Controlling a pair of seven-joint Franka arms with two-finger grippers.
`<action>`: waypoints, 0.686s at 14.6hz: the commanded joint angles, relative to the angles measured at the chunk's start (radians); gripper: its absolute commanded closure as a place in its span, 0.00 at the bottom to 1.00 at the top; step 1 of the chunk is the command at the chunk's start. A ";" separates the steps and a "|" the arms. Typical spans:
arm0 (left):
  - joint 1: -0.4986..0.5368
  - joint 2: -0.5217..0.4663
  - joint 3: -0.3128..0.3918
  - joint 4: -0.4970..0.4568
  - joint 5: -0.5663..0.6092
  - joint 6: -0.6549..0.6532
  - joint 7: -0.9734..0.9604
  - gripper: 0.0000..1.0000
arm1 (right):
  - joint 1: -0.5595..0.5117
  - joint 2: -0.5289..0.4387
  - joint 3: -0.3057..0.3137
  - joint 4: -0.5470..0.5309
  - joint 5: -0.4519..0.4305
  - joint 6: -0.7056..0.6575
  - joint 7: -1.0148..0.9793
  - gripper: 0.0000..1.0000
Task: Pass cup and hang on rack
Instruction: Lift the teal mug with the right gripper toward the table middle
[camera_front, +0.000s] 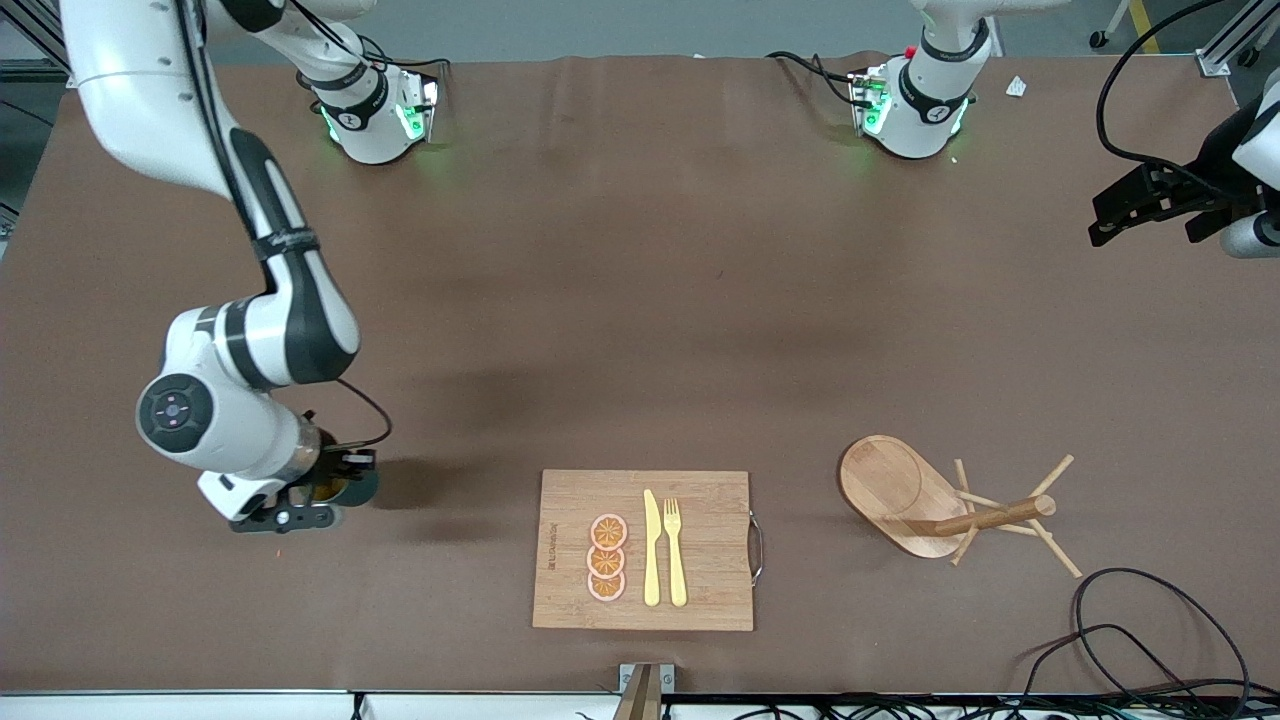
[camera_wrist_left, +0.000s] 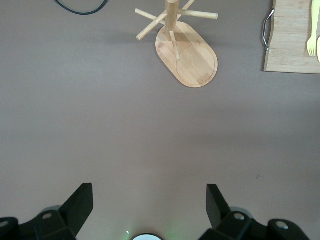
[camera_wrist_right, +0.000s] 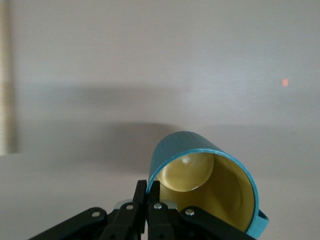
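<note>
Teal cup (camera_wrist_right: 205, 185) is pinched by its rim in the right tool (camera_wrist_right: 147, 200); the left tool (camera_wrist_left: 150, 205) waits wide open, holding nothing, above the table (camera_front: 640, 300).

Right gripper (camera_front: 300, 505) low, fingers pinched together; left gripper (camera_wrist_left: 149, 212) waiting high, fingers spread.
</note>
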 joint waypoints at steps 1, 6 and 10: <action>0.004 -0.012 -0.001 0.011 -0.011 -0.011 0.011 0.00 | 0.113 0.002 -0.006 0.093 -0.004 -0.074 0.133 0.99; 0.006 -0.006 -0.001 0.011 -0.011 -0.011 0.016 0.00 | 0.324 0.026 -0.004 0.162 0.047 -0.060 0.352 1.00; 0.004 -0.006 -0.001 0.011 -0.006 -0.011 0.011 0.00 | 0.449 0.087 -0.004 0.203 0.119 0.026 0.464 1.00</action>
